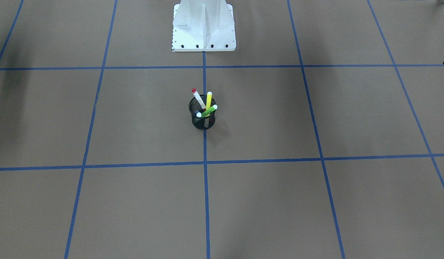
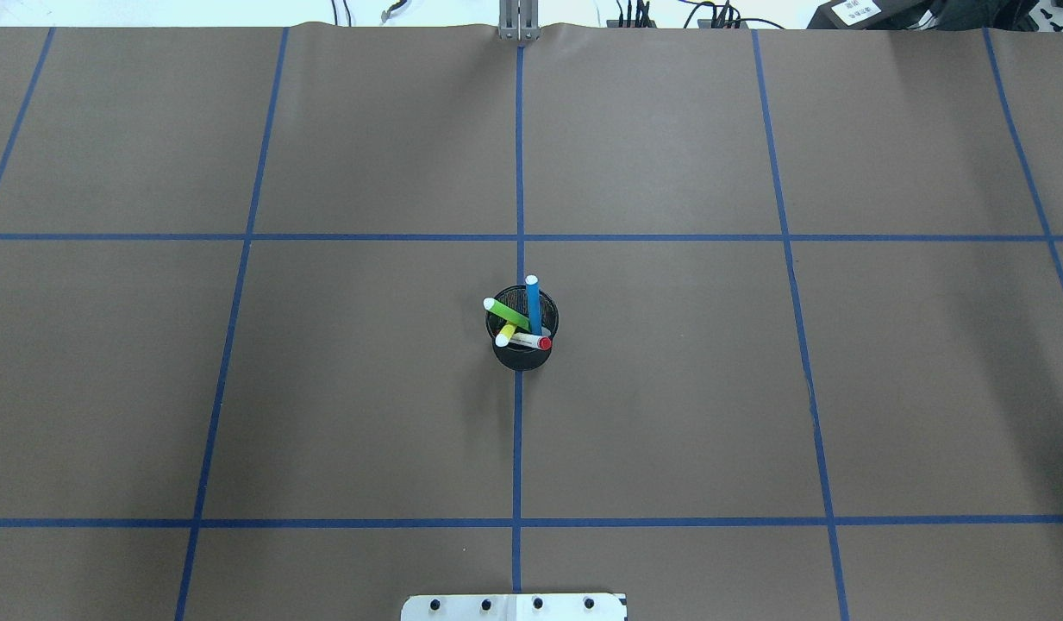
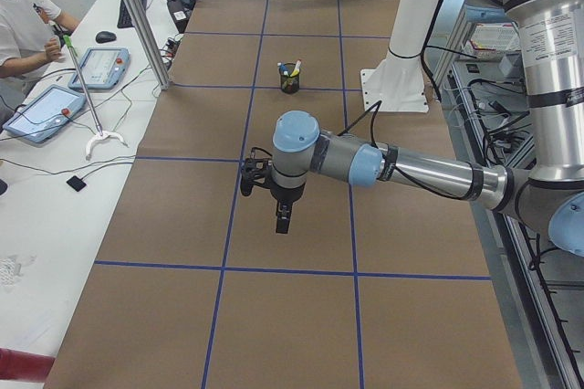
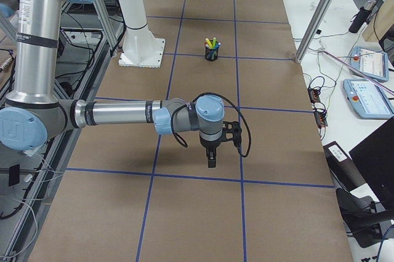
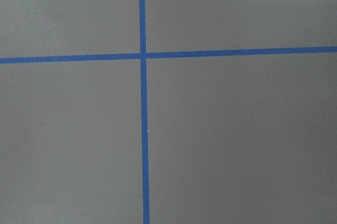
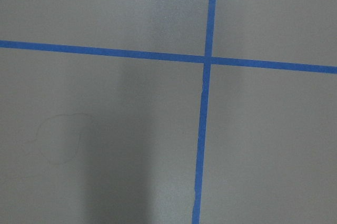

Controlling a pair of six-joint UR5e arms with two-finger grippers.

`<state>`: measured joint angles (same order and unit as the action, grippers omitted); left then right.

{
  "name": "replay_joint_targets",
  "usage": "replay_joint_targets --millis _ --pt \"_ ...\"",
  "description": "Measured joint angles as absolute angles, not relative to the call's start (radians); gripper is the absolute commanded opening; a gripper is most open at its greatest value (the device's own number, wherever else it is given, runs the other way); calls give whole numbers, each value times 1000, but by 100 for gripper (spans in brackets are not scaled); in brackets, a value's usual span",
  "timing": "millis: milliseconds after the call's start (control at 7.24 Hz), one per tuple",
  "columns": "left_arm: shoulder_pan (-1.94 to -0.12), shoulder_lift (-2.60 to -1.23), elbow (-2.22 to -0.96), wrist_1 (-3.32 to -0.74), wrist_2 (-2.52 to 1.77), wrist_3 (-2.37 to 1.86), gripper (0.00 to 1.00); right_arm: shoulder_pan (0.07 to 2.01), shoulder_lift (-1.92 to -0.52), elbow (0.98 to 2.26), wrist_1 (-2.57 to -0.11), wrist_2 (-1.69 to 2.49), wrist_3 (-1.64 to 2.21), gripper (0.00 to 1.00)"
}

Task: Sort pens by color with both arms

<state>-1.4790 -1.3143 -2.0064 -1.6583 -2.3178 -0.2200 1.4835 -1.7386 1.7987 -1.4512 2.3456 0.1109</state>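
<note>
Cup [image 2: 521,358] at table [image 2: 324,388] centre holds blue pen [image 2: 534,309], green pen [image 2: 507,313], yellow pen [image 2: 506,335], red-capped pen [image 2: 533,342], all leaning. Left gripper [image 3: 283,222], right gripper [image 4: 212,160] hang over table ends, well apart from cup; claw opening: cannot tell.

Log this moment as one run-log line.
sorting: not begun | blue pen, green pen, yellow pen, red-capped pen: in mesh cup | left gripper: away from cup, state unclear | right gripper: same
</note>
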Motion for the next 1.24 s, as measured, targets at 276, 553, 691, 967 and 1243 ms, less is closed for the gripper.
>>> replay_joint_targets --millis 276,553,691,967,1243 --pt "-1474 -1307 -2005 -1672 -2364 -228 99 1483 -1744 1801 -1437 2371 115 100" --pt "-1471 -1308 -2004 -1684 -2409 -230 100 1482 -1765 1802 -1371 2426 118 100" --pt "-1469 -1306 -1997 -1693 -2412 -230 100 1482 -1771 1801 -1340 2439 118 100" --pt "-1467 -1303 -1961 -1702 -2415 -230 100 1475 -1773 1803 -1318 2471 127 99" --pt "-1463 -1300 -1942 -1707 -2416 -231 100 1406 -1752 1842 -1287 2485 312 98"
